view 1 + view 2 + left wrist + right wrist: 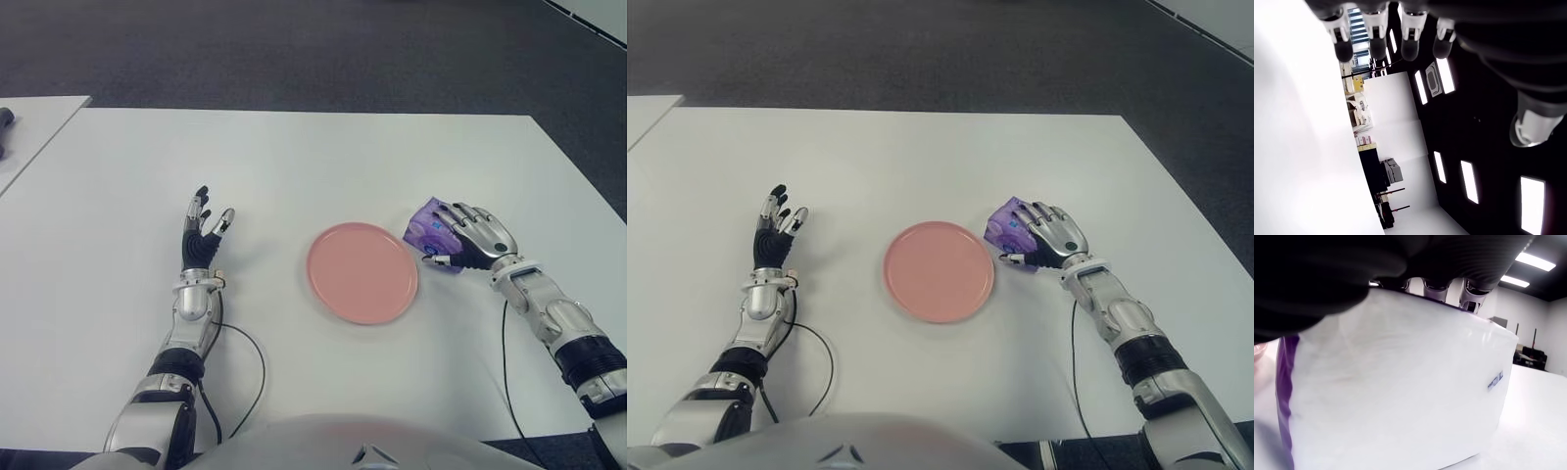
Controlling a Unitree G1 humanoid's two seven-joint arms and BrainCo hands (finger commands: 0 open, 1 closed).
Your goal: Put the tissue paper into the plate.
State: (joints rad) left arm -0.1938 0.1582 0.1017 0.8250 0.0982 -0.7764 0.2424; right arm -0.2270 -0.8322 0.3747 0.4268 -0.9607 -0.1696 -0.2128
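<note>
Right hand (468, 238) clasps the tissue pack (426, 227) from above, just beside the plate (361, 272)

A: What's hidden?
B: The right hand (468, 238) covers part of the tissue pack (427, 226).
A: Anything cut off?
B: A dark object (5, 122) at the left edge, unidentifiable.
</note>
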